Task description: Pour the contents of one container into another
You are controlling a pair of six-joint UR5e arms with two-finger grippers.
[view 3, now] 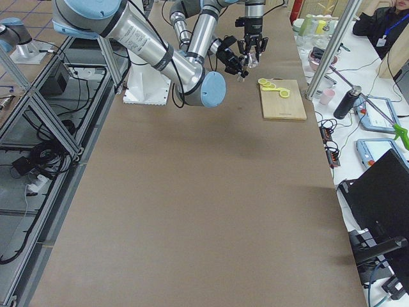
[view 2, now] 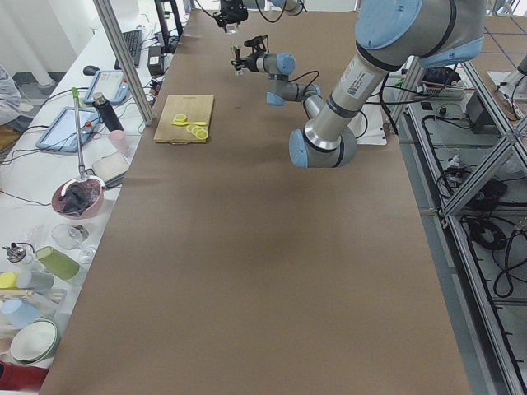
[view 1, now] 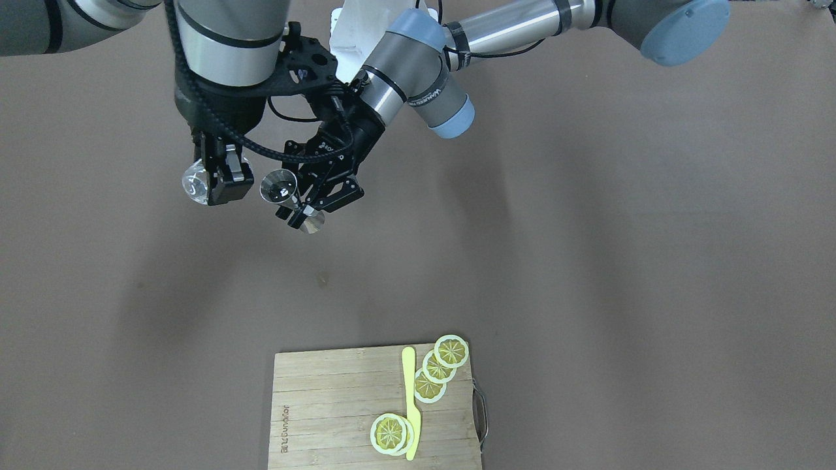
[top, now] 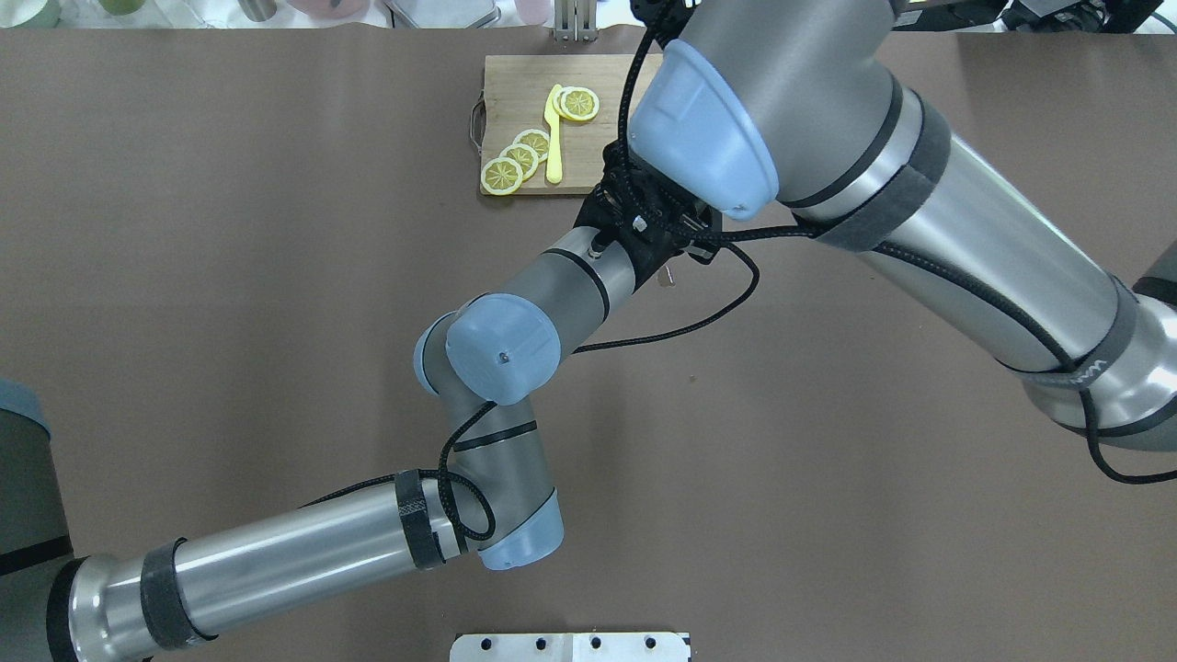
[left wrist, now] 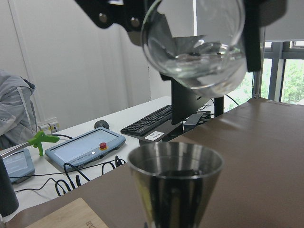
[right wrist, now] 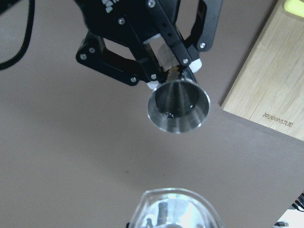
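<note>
The clear glass cup hangs above the table with my right gripper shut on it. It shows close and tilted in the left wrist view, where the cup sits just above the jigger's mouth. My left gripper is shut on the narrow waist of the silver jigger, wide cone up. In the right wrist view the cup's pouring lip points toward the jigger, a short gap apart. In the overhead view both grippers are hidden under the arms.
A wooden cutting board lies at the operators' edge with several lemon slices and a yellow knife on it. Bowls, cups and tablets sit on the side bench beyond the table.
</note>
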